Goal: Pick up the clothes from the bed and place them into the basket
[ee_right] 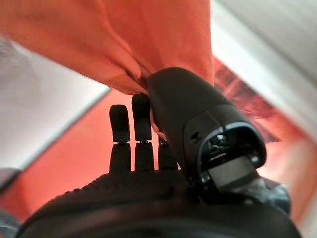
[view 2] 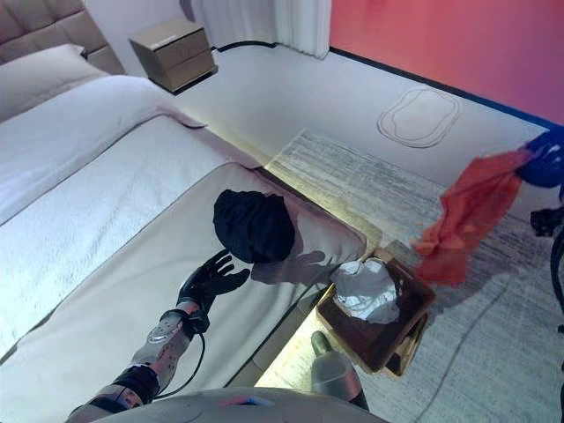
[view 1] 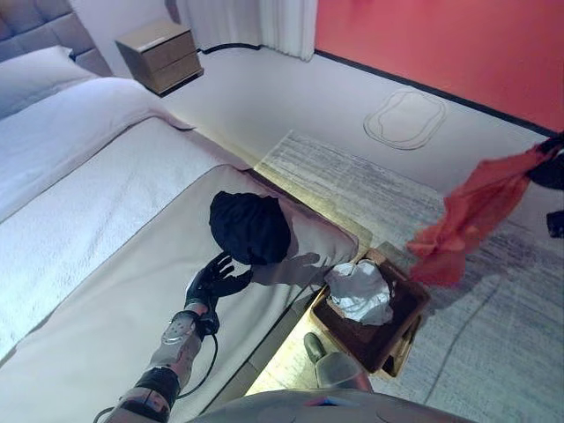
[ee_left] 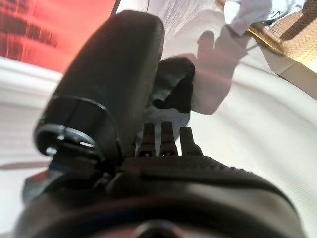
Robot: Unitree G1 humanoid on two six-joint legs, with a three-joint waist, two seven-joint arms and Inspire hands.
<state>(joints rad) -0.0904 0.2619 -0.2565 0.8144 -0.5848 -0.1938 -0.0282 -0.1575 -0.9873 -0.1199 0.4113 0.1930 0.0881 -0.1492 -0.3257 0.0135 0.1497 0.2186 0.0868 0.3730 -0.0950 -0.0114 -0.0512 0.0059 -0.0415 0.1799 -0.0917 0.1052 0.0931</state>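
- A crumpled black garment (view 1: 249, 227) lay near the foot corner of the beige-covered bed (view 1: 97, 335), close to the mattress edge nearest the basket.
- The robot's left hand (view 1: 214, 280) hovered above the bed just beside that black garment with its dark fingers spread and relaxed, holding nothing; whether the fingertips touched the cloth could not be told.
- The right hand (ee_right: 168, 129), far out to the robot's right and raised above the floor, pinched an orange-red cloth (view 1: 471, 216) between thumb and fingers; the cloth hung down in a long fold over the grey woven rug (view 1: 370, 189), to the side of the basket and clear of it.
- A dark brown square basket (view 1: 407, 310) stood on the floor just beside the bed's corner, with a crumpled white garment (view 1: 359, 291) lying inside it.
- A wooden bedside cabinet (view 1: 160, 55) stood by the head of the bed, against the far wall.
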